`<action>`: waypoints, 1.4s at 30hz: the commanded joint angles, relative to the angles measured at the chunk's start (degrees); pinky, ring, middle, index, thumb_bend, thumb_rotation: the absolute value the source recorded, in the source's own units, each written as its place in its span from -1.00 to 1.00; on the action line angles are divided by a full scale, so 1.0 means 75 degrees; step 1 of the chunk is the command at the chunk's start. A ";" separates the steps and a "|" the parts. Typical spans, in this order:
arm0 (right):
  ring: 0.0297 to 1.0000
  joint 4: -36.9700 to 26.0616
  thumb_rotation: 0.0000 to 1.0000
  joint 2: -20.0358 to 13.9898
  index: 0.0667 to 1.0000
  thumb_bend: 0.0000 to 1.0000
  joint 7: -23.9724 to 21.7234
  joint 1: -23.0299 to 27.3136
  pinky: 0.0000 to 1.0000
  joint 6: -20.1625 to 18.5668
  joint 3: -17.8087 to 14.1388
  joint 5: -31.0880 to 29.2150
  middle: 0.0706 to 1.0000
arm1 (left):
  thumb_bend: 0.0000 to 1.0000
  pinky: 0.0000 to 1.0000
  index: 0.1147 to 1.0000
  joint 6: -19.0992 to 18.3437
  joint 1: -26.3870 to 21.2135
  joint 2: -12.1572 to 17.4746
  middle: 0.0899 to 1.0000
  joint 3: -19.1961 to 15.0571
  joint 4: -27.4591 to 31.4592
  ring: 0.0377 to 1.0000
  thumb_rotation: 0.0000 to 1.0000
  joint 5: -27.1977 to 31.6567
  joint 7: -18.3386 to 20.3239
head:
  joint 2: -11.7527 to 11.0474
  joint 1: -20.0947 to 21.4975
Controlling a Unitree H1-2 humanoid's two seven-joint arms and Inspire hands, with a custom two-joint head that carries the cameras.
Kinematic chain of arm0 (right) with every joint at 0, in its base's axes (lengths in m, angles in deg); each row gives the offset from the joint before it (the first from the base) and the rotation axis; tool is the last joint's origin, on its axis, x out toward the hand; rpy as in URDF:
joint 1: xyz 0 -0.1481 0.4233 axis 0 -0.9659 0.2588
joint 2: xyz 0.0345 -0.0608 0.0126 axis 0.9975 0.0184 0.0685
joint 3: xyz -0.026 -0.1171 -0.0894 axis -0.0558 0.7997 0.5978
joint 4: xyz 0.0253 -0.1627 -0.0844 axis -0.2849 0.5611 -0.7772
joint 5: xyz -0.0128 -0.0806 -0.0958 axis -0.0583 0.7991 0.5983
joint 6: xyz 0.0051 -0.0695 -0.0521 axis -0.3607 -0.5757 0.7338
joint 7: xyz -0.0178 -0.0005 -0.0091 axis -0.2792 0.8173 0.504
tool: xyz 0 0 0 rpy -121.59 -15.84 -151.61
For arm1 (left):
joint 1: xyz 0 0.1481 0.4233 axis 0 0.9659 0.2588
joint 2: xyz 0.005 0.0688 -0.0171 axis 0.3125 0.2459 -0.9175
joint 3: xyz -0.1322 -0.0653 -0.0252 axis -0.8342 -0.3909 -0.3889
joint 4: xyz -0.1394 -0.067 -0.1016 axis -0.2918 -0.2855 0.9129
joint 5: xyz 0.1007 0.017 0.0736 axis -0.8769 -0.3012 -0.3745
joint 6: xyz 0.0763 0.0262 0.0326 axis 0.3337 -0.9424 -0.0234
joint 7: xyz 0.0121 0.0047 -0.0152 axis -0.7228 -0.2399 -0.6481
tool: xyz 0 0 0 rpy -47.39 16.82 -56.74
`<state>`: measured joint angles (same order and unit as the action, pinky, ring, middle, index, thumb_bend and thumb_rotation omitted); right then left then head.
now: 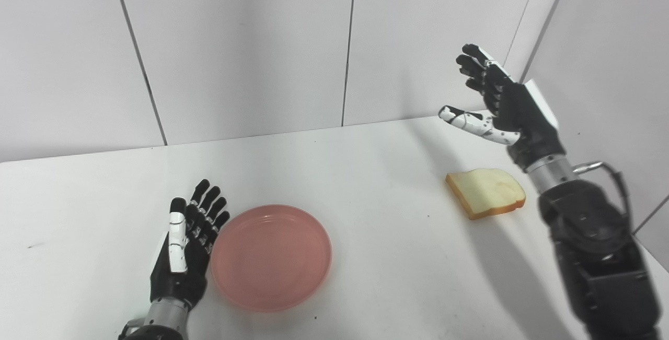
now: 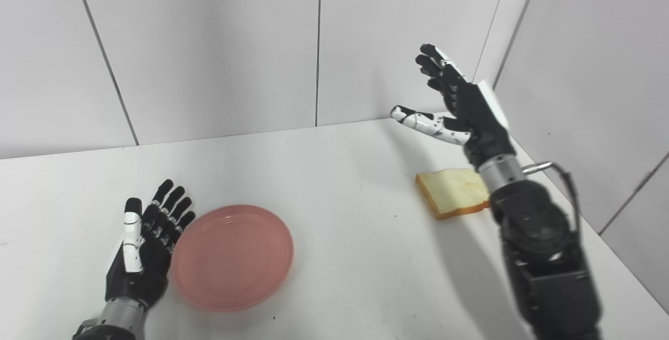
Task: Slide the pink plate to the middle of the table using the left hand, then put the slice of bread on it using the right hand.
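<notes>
Left eye view, pink plate (image 1: 270, 257) just beside open left hand (image 1: 187, 248)

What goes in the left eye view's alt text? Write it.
An open left hand rests against the left rim of an empty pink plate on a white table. The open right hand is raised above a bread slice lying at right.

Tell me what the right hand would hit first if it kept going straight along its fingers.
Probably the back wall. The right hand is raised, open, fingers aimed up and away, above the bread. Depth is unclear.
</notes>
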<state>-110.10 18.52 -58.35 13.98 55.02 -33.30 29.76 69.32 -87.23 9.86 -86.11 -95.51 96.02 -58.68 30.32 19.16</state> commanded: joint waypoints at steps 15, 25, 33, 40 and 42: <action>0.82 0.0914 -0.58 -0.2163 0.70 0.53 -0.1584 -0.0046 0.76 -0.0035 0.0316 0.0766 0.71 | 0.46 0.90 0.83 0.0313 -0.0207 0.0048 0.90 -0.0123 -0.0386 0.91 1.00 0.0180 0.0239 | -0.0190 0.0236; 0.90 0.1129 -0.66 -0.2866 0.69 0.70 -0.1845 -0.0026 0.99 -0.0004 0.0940 0.2266 0.75 | 0.44 0.97 0.84 0.0496 -0.0228 0.0115 0.93 -0.0118 -0.0506 0.96 1.00 0.0277 0.0401 | -0.0212 0.0101; 0.90 0.1657 -0.70 -0.3027 0.72 0.74 -0.2007 0.0056 0.91 0.0485 0.1112 0.2576 0.79 | 0.45 0.95 0.82 0.0944 -0.0212 -0.0026 0.90 0.0008 -0.0710 0.93 0.97 -0.0060 0.0241 | -0.0394 -0.0245; 0.91 0.1984 -0.70 -0.3135 0.77 0.74 -0.2270 0.0188 0.89 0.0745 0.1253 0.2702 0.82 | 0.47 0.94 0.83 0.1399 -0.0238 -0.0090 0.89 0.0005 -0.0929 0.91 0.94 -0.0228 0.0194 | -0.0409 -0.0068; 0.92 0.2067 -0.72 -0.3164 0.77 0.76 -0.2427 0.0294 0.89 0.0742 0.1358 0.2717 0.84 | 0.46 0.95 0.84 0.1467 -0.0245 -0.0065 0.89 -0.0002 -0.0923 0.91 0.95 -0.0247 0.0191 | -0.0396 0.0054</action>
<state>-94.17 -2.34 -76.41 13.42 58.00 -22.54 49.83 77.95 -89.73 9.77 -86.10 -101.06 94.60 -57.34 27.25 19.16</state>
